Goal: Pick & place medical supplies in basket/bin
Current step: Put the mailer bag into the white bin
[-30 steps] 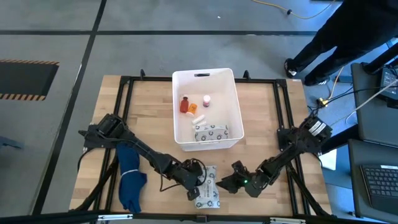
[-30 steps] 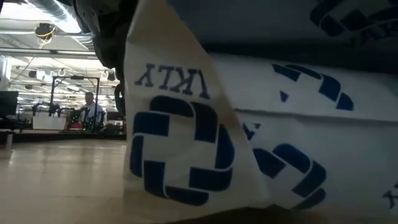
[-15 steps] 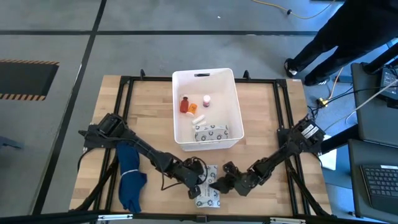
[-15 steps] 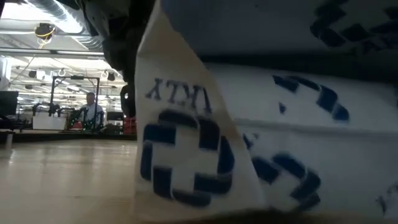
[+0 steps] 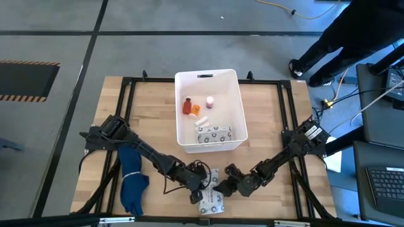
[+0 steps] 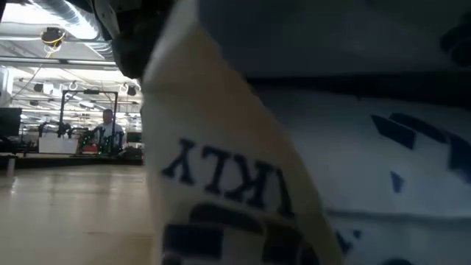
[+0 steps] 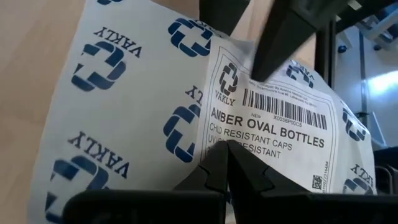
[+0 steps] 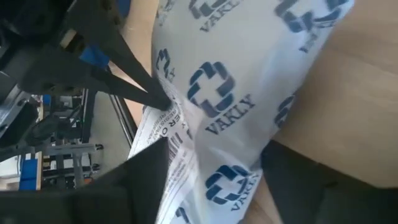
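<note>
A flat white packet point(image 5: 213, 202) printed with blue crosses and a barcode label lies near the table's near edge. My left gripper point(image 5: 203, 188) is shut on it. My right gripper point(image 5: 221, 187) is open and faces the left one. In the right wrist view its fingers stand on either side of the packet point(image 8: 230, 74). The white tub point(image 5: 178, 113) sits mid-table. It holds a red bottle point(image 5: 187, 106), small vials and another printed packet point(image 5: 213, 133). In the low view the packet point(image 6: 243, 184) fills most of the picture. My left gripper pinches the packet at its barcode label point(image 7: 249, 134) between its two shut fingertips point(image 8: 155, 96), coming in low from the table's left. The packet's far part lies on the table. My right gripper: I cannot tell whether its fingers point(image 7: 280, 43) touch the packet.
A blue cloth point(image 5: 132, 180) lies on the table's left near part, beside the left arm. The black frame rails point(image 5: 126, 94) run along the table's sides. A person stands beyond the far right corner point(image 5: 353, 31). Bare wood lies on both sides of the tub.
My right gripper has moved toward the table's left, up to the packet and the left gripper. The packet's near corner has sunk and come closer to the low camera. My left gripper has stayed shut on the packet.
</note>
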`<state>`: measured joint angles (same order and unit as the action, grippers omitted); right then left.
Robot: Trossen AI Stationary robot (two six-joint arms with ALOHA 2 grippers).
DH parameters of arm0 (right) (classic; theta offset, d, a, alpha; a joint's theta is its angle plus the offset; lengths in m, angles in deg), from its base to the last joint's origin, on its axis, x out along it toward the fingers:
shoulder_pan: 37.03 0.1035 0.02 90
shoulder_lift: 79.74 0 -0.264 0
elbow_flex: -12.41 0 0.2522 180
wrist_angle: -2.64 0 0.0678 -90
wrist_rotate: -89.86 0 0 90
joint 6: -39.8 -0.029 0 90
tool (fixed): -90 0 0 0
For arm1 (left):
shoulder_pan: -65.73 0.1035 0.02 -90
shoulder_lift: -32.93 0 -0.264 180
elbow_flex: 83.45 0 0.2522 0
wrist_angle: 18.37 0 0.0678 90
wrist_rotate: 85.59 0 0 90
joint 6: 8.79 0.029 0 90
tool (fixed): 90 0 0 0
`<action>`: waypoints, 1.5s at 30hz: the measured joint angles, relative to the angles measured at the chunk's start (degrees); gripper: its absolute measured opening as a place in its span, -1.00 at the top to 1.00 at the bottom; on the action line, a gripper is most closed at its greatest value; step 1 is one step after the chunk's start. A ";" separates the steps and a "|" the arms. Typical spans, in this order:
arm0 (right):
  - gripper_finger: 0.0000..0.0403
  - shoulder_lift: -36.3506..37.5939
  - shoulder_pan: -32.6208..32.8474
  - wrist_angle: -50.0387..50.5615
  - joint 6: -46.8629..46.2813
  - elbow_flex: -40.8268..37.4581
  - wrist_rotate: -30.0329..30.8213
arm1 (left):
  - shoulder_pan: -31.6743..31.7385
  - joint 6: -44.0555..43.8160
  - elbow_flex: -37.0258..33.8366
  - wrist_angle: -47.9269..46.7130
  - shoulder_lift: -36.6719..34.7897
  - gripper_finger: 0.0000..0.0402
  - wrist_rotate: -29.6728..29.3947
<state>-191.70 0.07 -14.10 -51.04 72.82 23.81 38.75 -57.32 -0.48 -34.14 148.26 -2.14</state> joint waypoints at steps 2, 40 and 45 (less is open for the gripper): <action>-0.02 0.00 0.00 -0.02 0.06 0.00 0.00 | -0.03 0.22 -0.01 0.10 0.00 0.99 0.29; 0.53 6.85 -0.28 -2.22 17.43 -0.20 -0.13 | -0.31 16.92 -0.23 0.18 -24.29 0.37 -1.74; 0.63 13.57 -0.48 -2.37 28.16 0.15 -0.11 | -1.69 24.21 -0.12 2.12 -32.64 0.38 -3.82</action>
<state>-178.13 -0.41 -16.47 -22.88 72.97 23.70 37.06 -33.11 -0.61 -32.02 115.62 -5.96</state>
